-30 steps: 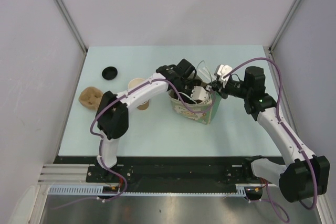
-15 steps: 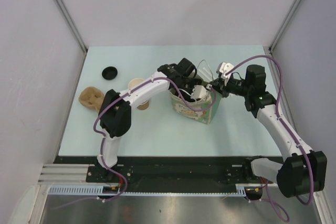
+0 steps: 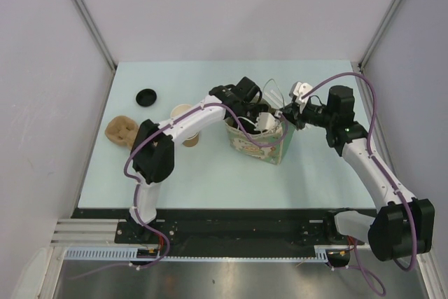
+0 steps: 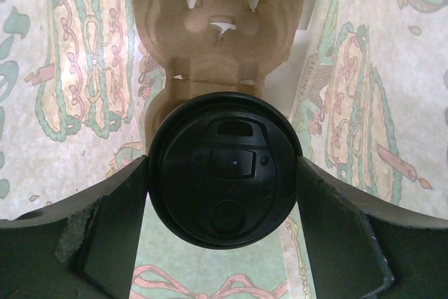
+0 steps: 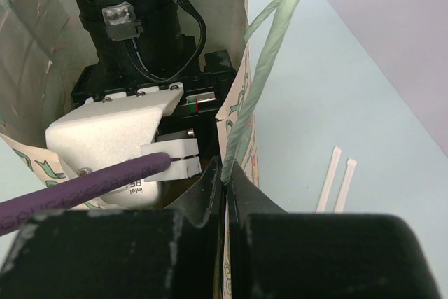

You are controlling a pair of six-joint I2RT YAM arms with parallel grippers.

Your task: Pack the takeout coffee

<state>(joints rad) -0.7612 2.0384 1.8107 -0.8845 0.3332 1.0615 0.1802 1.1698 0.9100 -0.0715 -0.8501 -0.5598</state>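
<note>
The takeout coffee shows from above in the left wrist view as a round black lid (image 4: 224,169); its brown cup is hidden beneath. My left gripper (image 4: 222,194) is down inside the patterned paper bag (image 3: 260,146) and is shut on the cup, with a finger (image 4: 112,222) touching each side of the lid. A brown pulp carrier (image 4: 217,26) lies on the bag floor just beyond the cup. My right gripper (image 5: 227,180) is shut on the bag's right rim (image 5: 241,131) beside the green twisted handle (image 5: 269,54). In the top view it is at the bag's right edge (image 3: 285,118).
A stack of lidless brown cups (image 3: 185,122) stands left of the bag. A loose black lid (image 3: 146,96) and a second pulp carrier (image 3: 120,129) lie at the left. Two wrapped straws (image 5: 336,180) lie on the table beside the bag.
My right arm has shifted slightly while holding the bag rim. My left gripper stays inside the bag with the cup.
</note>
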